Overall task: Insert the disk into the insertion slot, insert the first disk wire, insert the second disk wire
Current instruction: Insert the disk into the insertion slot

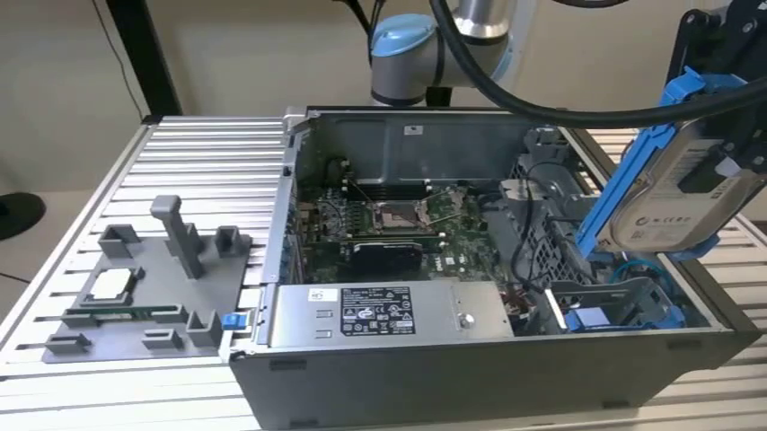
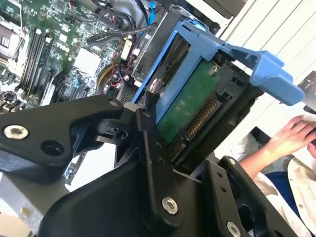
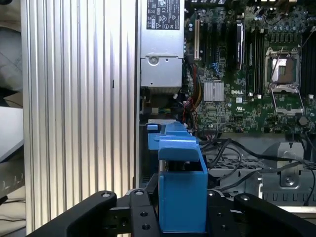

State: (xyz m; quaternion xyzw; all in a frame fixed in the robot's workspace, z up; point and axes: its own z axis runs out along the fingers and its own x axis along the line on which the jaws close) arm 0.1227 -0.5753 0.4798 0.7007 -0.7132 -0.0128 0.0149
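In the exterior view, the black gripper (image 1: 731, 153) is clamped on the disk (image 1: 665, 197), a flat silver hard drive in a bright blue plastic carrier. It holds the disk tilted above the open grey metal computer case (image 1: 480, 368), over the case's end at the exterior view's right. In the second wrist view, black fingers (image 2: 148, 138) pinch the disk's sides, off to the side of the case's green motherboard (image 2: 44, 49). In the first wrist view, the blue carrier sits tight between the fingers over the case's edge.
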